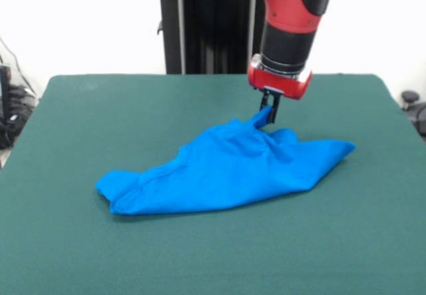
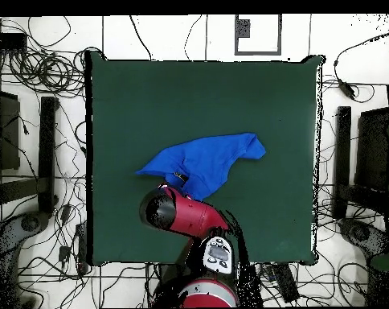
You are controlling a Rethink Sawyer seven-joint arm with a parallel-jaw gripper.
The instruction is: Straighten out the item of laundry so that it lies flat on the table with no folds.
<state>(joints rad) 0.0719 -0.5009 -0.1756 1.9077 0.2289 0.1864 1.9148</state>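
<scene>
The bright blue T-shirt (image 1: 226, 168) lies crumpled on the dark green table (image 1: 133, 108), plain side showing, with folds and a bunched end at the front view's left. My gripper (image 1: 268, 113) is shut on a pinch of the shirt's upper edge and holds that bit raised as a small peak. In the overhead view the shirt (image 2: 206, 163) spreads across the table's (image 2: 198, 88) middle. The gripper (image 2: 180, 179) sits at its lower left edge, mostly hidden under the red arm (image 2: 186, 213).
The robot's black pedestal (image 1: 206, 28) stands behind the table's far edge. Cables and dark stands (image 2: 45, 145) lie on the floor around the table in the overhead view.
</scene>
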